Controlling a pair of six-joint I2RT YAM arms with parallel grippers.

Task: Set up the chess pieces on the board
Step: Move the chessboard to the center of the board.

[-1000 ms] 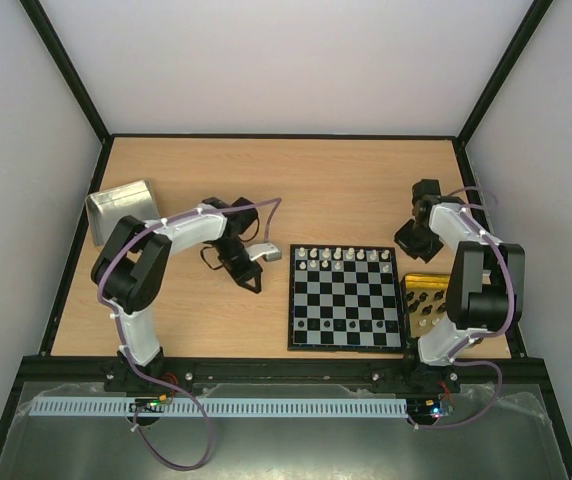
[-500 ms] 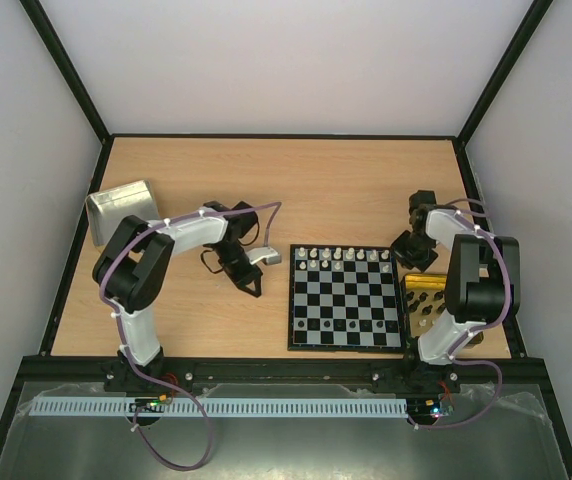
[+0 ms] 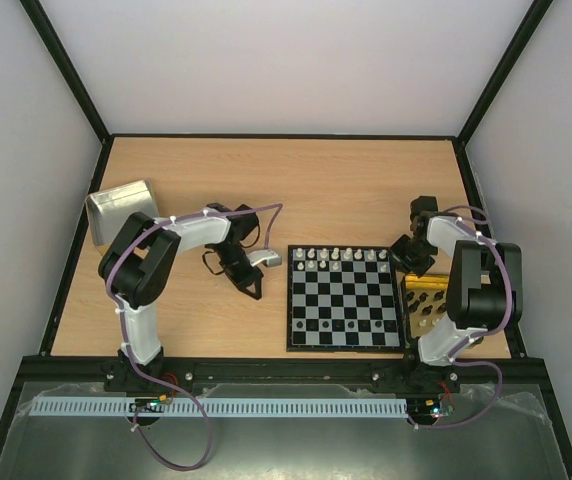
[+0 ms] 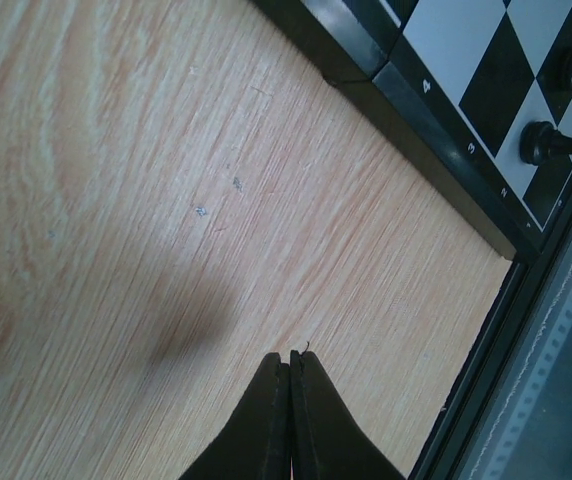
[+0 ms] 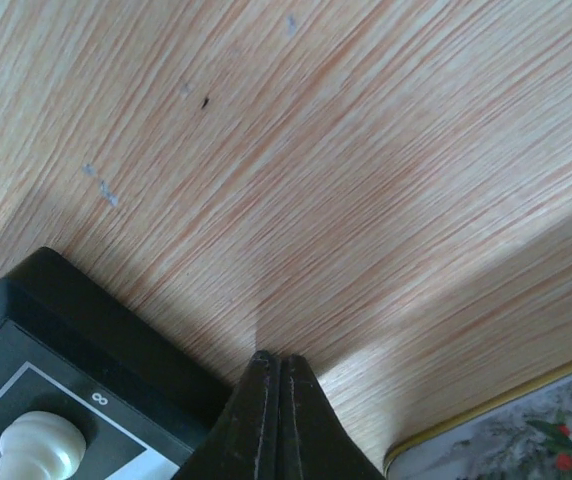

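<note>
1. The left gripper [image 4: 289,365] has its fingers pressed together on nothing, above bare table [image 4: 116,200].
2. The board [image 4: 446,60] lies up and to the right of its tips, apart from them, with two black pieces [image 4: 549,142] on the edge squares.
3. The right gripper [image 5: 278,365] is likewise closed tight and empty.
4. The board's corner sits just beside its tips, to their lower left, with a cream piece [image 5: 36,445] on the corner square. The tin [image 5: 486,425] shows its rim to their lower right.
</note>
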